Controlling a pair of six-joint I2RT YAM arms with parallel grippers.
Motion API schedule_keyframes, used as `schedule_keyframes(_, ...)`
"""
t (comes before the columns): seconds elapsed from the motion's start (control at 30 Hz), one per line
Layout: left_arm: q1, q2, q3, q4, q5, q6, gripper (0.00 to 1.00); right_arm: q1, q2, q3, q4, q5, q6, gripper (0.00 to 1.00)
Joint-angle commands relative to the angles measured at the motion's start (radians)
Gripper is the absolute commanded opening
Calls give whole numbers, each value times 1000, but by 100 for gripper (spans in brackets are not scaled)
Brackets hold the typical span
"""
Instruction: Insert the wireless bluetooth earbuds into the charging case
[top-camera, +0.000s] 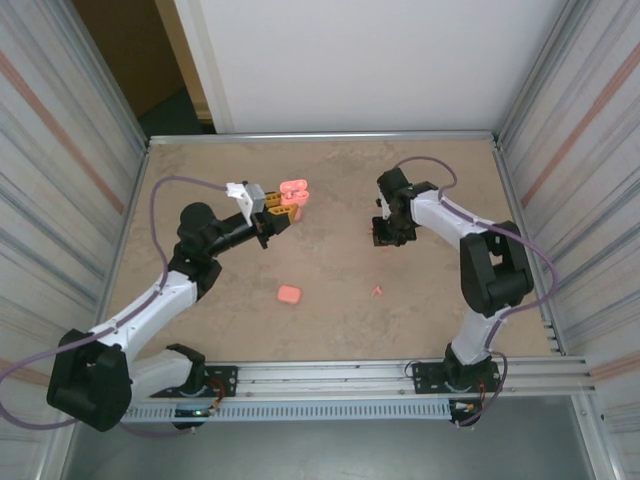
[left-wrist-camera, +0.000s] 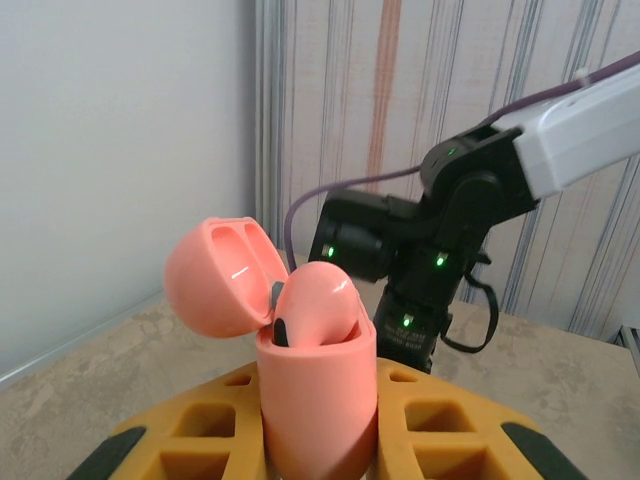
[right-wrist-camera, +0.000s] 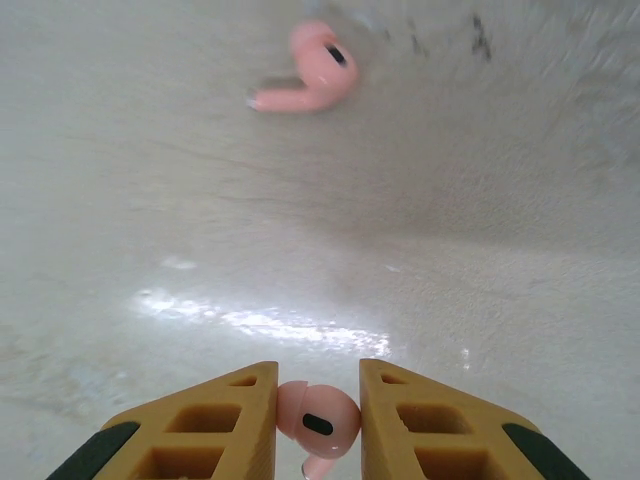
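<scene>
Two fingers (right-wrist-camera: 215, 425) of the right gripper (right-wrist-camera: 318, 430) pinch one earbud (right-wrist-camera: 320, 415); a second earbud (right-wrist-camera: 305, 78) lies on the table (right-wrist-camera: 200, 250) beyond it. Left gripper (left-wrist-camera: 318, 445) clamps the open charging case (left-wrist-camera: 318, 385), seemingly with a bud (left-wrist-camera: 315, 300) inside

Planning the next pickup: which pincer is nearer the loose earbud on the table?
Right. The right pincer, holding a second earbud, hangs beyond the loose earbud; the left pincer, holding the open case, sits farther left.

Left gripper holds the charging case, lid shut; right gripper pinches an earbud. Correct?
Not quite: left wrist view shows the lid open. Left gripper does hold the charging case; right gripper does pinch an earbud.
</scene>
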Motion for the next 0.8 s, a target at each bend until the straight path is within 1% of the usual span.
schedule_keyframes(0.0, -8, 15, 28, 69, 6, -31, 0, 20, -88, 52, -20, 28, -27, 24)
schedule_keyframes(0.2, -19, 45, 35, 94, 3, -56, 0, 57, -206, 79, 47, 32, -35, 24)
schedule_keyframes(0.37, -25, 76, 46, 113, -3, -88, 0, 98, -314, 83, 164, 27, -50, 24)
schedule_keyframes(0.67, -34, 127, 60, 175, -1, -143, 0, 170, -430, 83, 312, 37, -95, 25)
schedule_keyframes(0.77, -39, 146, 71, 192, 11, -169, 0, 206, -454, 87, 349, 60, -124, 25)
